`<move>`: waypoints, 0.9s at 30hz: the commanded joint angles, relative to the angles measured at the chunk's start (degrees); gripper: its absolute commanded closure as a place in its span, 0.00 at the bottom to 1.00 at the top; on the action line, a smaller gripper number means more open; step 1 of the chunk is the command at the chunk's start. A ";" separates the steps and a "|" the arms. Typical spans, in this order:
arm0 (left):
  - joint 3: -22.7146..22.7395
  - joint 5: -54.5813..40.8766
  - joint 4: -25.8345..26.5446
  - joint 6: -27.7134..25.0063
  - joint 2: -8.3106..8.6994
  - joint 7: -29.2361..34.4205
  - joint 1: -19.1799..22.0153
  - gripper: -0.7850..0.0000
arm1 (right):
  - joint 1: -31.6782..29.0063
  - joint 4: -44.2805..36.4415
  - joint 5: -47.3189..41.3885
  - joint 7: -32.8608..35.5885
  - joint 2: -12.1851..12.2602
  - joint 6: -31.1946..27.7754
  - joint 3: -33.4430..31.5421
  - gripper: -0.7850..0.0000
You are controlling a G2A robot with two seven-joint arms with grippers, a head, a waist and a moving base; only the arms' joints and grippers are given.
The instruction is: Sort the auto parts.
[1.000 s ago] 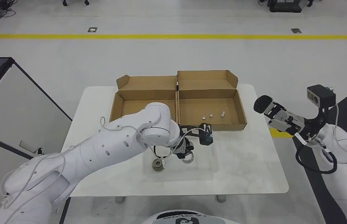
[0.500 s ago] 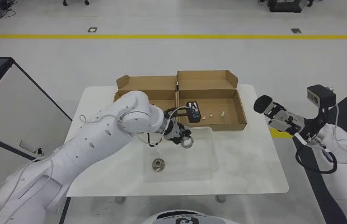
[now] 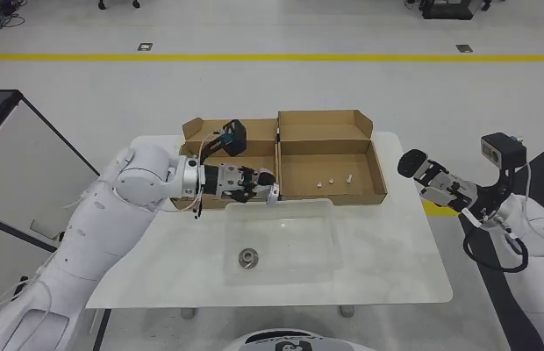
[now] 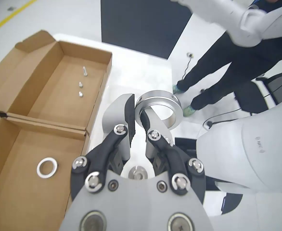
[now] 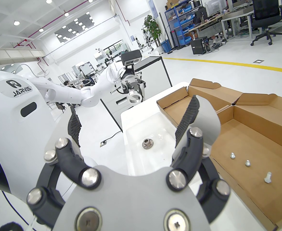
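Mid-carry, by the look of it: metal ring [image 4: 173, 117] pinched by its wall in the left hand [image 4: 137, 111], aloft just beside the front edge of the left box [image 4: 18, 145], with a white ring [image 4: 47, 159] inside. Probably next: swing over that box's floor, lower, let go. Left forearm stretched level above the desk [image 3: 386, 254], near the box corner. Right hand [image 3: 411, 163] spread wide, off the desk's side. Hub [image 3: 247, 257] lying in the tray [image 3: 298, 246].

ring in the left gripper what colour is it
Plain silver metal. The ring shows best in the left wrist view, pinched by the left gripper.
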State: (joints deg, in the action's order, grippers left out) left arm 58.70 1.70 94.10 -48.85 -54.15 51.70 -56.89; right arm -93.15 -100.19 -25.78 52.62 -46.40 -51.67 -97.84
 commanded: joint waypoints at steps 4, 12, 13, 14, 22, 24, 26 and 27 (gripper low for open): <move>0.81 -13.07 -1.38 -8.74 0.70 -5.00 -1.40 1.00 | 0.00 0.00 0.00 0.00 0.00 0.00 0.00 0.00; 2.31 -32.67 3.34 -9.15 0.99 -5.41 -2.80 1.00 | 0.00 0.00 0.00 0.00 0.00 0.00 0.00 0.00; 2.68 -34.12 3.62 -9.15 0.90 -5.41 -3.12 1.00 | 0.00 0.00 0.00 0.00 0.00 0.00 0.00 0.00; 3.09 -34.85 3.83 -9.15 0.82 -5.40 -3.31 1.00 | 0.00 0.00 0.00 0.00 0.00 0.00 0.00 0.00; 3.57 -34.78 3.82 -9.15 0.75 -5.40 -3.62 1.00 | 0.00 0.00 0.00 0.00 0.00 0.00 0.00 0.00; 3.57 -34.78 3.82 -9.15 0.75 -5.40 -3.62 1.00 | 0.00 0.00 0.00 0.00 0.00 0.00 0.00 0.00; 3.57 -34.78 3.82 -9.15 0.75 -5.40 -3.62 1.00 | 0.00 0.00 0.00 0.00 0.00 0.00 0.00 0.00; 3.57 -34.78 3.82 -9.15 0.75 -5.40 -3.62 1.00 | 0.00 0.00 0.00 0.00 0.00 0.00 0.00 0.00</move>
State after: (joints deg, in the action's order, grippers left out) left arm 62.27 -33.08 97.93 -58.00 -53.39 46.30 -60.52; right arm -93.15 -100.19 -25.78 52.62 -46.40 -51.67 -97.84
